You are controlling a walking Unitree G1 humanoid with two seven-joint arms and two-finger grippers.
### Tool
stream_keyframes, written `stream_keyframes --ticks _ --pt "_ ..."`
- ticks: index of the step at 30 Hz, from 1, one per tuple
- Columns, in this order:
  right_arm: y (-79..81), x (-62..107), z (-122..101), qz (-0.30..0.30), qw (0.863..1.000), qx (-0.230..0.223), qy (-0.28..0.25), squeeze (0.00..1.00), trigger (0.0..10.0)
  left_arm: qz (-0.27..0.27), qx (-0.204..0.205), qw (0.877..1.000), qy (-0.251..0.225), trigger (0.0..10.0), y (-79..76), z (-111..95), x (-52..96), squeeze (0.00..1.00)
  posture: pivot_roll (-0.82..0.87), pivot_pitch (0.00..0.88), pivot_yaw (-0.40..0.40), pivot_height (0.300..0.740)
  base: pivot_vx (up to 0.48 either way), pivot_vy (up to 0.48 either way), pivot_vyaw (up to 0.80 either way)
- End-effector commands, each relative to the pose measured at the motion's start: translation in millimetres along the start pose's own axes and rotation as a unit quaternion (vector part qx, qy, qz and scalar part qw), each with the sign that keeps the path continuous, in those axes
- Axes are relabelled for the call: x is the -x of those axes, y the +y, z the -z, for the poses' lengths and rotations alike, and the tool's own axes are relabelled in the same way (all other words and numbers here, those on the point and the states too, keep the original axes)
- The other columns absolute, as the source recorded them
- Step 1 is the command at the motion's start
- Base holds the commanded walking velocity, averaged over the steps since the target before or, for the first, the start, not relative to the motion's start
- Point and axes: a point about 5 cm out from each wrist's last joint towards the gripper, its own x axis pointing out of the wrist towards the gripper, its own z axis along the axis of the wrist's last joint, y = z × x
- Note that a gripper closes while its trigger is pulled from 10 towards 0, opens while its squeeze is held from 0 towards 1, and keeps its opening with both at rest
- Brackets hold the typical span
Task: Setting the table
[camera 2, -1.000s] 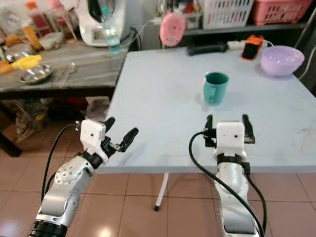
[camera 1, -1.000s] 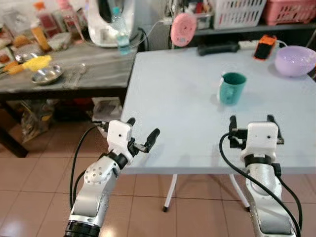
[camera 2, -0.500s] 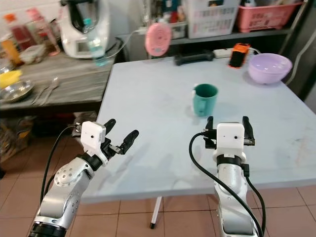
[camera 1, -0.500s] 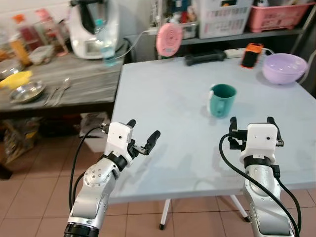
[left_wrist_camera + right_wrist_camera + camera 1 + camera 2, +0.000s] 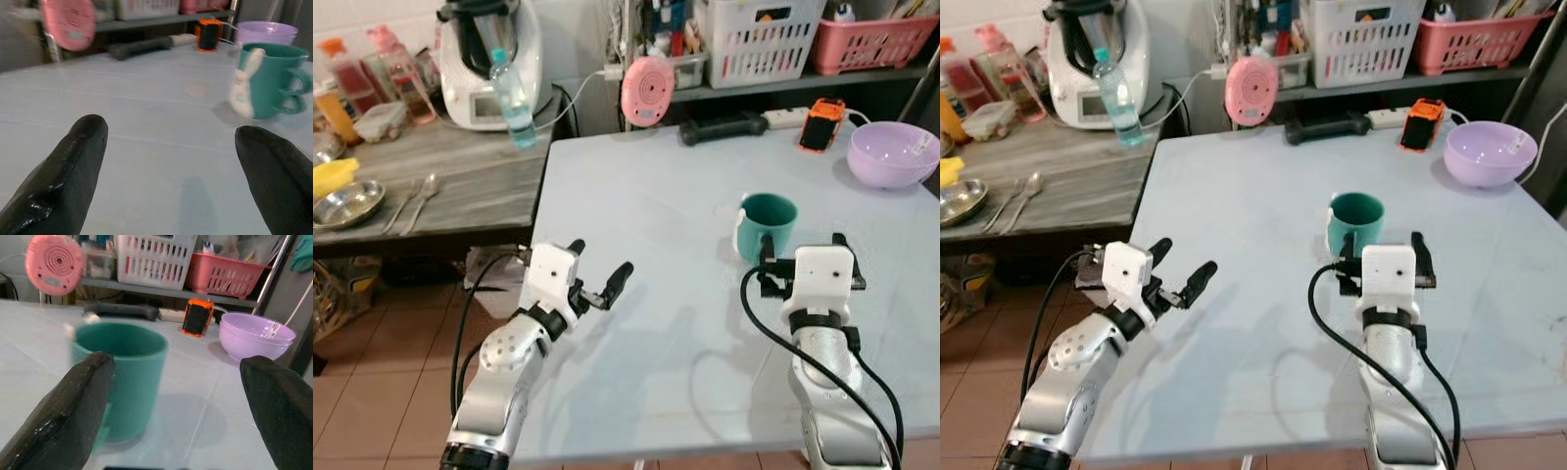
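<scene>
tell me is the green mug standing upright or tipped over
Upright. The green mug stands on its base on the pale blue table, its round mouth facing up, just ahead of the open right gripper.

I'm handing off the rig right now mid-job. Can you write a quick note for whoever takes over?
Right hand: open, empty, just short of the green mug, fingers not around it.
Left hand: open, empty, over the near left part of the light blue table.
Mug stands upright mid-table; purple bowl sits at the far right corner.
Done: nothing grasped or placed.
Left: close on the mug, probably with the right hand, then set it and the bowl in place.
</scene>
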Motion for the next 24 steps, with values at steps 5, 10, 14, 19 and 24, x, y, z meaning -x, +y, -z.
stream_keyframes --ticks 5,10,14,19,24 --pt "16.1 1.5 -2 -0.013 1.000 -0.020 0.001 0.00 10.0 0.040 -0.014 0.999 0.008 10.0 -2.1 -2 12.0 0.00 -0.06 0.036 0.092 0.740 0.000 0.000 0.00" --pt "27.7 4.3 -3 -0.026 0.999 -0.033 0.005 0.00 10.0 0.058 -0.017 0.998 0.021 10.0 -1.8 0 20.0 0.00 -0.04 0.058 0.097 0.740 0.000 0.000 0.00" --pt "31.9 10.3 0 -0.030 0.999 -0.030 0.008 0.00 10.0 0.064 -0.020 0.997 0.024 10.0 0.9 -2 23.8 0.00 -0.02 0.072 0.106 0.740 0.000 0.000 0.00" --pt "29.8 16.1 7 -0.017 0.999 -0.026 0.021 0.00 10.0 0.088 -0.008 0.996 0.030 10.0 -1.6 -3 27.4 0.00 -0.02 0.079 0.112 0.740 0.000 0.000 0.00" --pt "26.4 18.8 15 0.010 0.998 -0.038 0.045 0.00 10.0 0.139 0.010 0.990 0.037 10.0 -4.8 -7 26.3 0.00 -0.02 0.095 0.130 0.740 0.000 0.000 0.00"
